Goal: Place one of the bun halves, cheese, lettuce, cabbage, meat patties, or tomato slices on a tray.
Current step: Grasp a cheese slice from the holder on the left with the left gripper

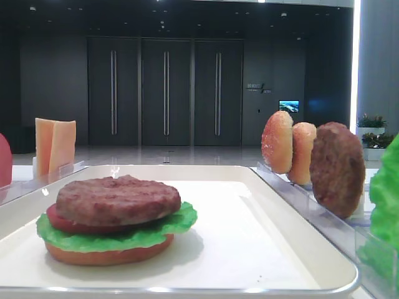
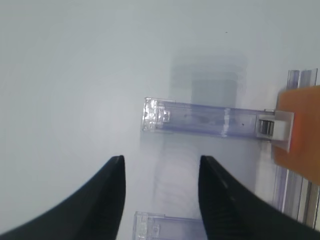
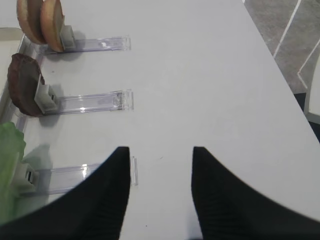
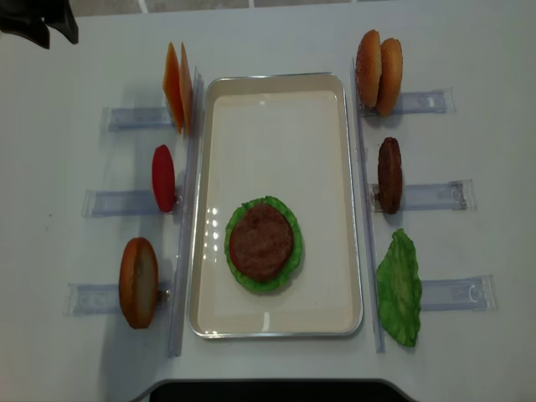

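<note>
On the white tray [image 4: 276,322] lies a stack of bun half, tomato slice, lettuce [image 4: 289,268] and meat patty [image 4: 261,241], also seen close up as the patty [image 1: 118,199]. Cheese slices [image 4: 176,84] stand in a rack left of the tray; one cheese edge [image 2: 302,125] shows in the left wrist view. My left gripper [image 2: 161,165] is open over bare table, left of that rack, with nothing between its fingers. My right gripper [image 3: 161,150] is open and empty over the table, right of the racked bun halves [image 3: 40,20], patty [image 3: 22,85] and lettuce [image 3: 10,150].
Clear holder racks [image 4: 138,117] flank the tray on both sides. A tomato slice [image 4: 163,177] and a bun half [image 4: 138,282] stand on the left. Two bun halves [image 4: 378,60], a patty [image 4: 389,174] and lettuce [image 4: 400,287] are on the right. A dark shape [image 4: 38,21] sits at the far left corner.
</note>
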Motion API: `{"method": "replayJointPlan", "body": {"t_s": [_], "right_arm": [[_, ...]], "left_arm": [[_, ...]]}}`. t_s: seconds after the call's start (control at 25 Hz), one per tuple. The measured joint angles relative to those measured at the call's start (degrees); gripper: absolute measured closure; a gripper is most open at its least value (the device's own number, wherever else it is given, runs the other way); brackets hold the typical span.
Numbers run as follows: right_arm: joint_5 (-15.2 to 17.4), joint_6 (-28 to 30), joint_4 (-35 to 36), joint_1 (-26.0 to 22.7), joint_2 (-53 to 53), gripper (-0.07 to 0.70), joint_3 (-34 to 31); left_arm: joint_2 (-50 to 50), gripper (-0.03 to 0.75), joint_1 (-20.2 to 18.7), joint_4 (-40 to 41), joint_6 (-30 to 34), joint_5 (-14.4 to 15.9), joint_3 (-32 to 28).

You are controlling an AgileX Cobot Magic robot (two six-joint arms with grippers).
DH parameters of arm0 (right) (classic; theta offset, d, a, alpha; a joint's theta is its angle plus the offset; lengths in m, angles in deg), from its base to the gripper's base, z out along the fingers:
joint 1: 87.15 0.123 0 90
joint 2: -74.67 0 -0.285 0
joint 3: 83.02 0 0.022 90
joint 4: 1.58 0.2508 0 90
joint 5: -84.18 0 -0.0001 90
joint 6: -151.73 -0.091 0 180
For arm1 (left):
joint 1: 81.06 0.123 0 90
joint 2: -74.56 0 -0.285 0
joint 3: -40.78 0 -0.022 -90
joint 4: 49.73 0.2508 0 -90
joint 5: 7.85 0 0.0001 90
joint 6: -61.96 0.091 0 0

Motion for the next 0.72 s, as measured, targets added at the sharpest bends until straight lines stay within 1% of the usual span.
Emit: {"method": "replayJointPlan", "body": {"t_s": [0.16,0.28,0.44,0.56,0.72], "right_arm": [[0.0,0.0,0.0,0.0,0.0,0.346,0.0],[0.0,0.0,0.0,0.0,0.0,0.346,0.0],[0.0,0.0,0.0,0.0,0.0,0.346,0.0],[0.0,0.0,0.0,0.0,0.0,0.346,0.0],[0.0,0.0,0.0,0.0,0.0,0.346,0.0]], "left_arm": [[-3.9,0.353,0.0,0.0,0.0,0.8,4.1],[-6.1,0.353,0.0,0.0,0.0,2.4,6.5],[-7.3,0.353,-0.4,0.2,-0.7,3.7,7.9],[-7.4,0.353,-2.4,1.8,-1.5,3.9,8.3],[-7.4,0.353,-7.7,2.3,-3.9,4.1,8.3]]}}
